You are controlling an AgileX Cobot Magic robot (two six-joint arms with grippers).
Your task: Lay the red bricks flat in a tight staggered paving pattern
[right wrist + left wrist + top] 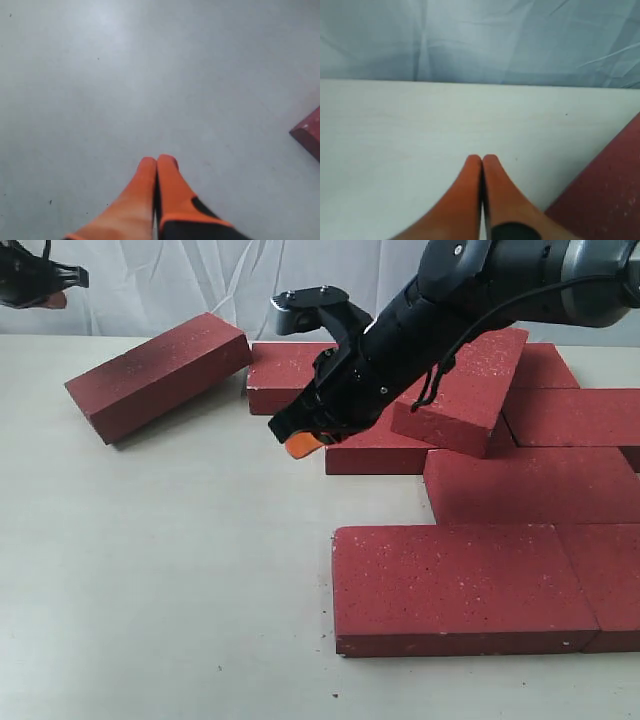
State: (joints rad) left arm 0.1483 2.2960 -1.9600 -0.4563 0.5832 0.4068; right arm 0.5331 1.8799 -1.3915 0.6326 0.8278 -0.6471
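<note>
Just beside my right hand (303, 443), which is pinched shut and empty, a tilted brick (465, 390) leans on the flat-laid red bricks (460, 585); my left hand (481, 161), also shut, is moving far off, so I judge turning the brick by my left hand comes next.

Red bricks (450, 585): nine counted in the exterior view, a few partly behind the arm (520, 280).
Grippers: two, the left gripper (481, 159) and the right gripper (157, 159).
Orange fingers (142, 190): two on each gripper, four in all.
Table (150, 570): one.
</note>
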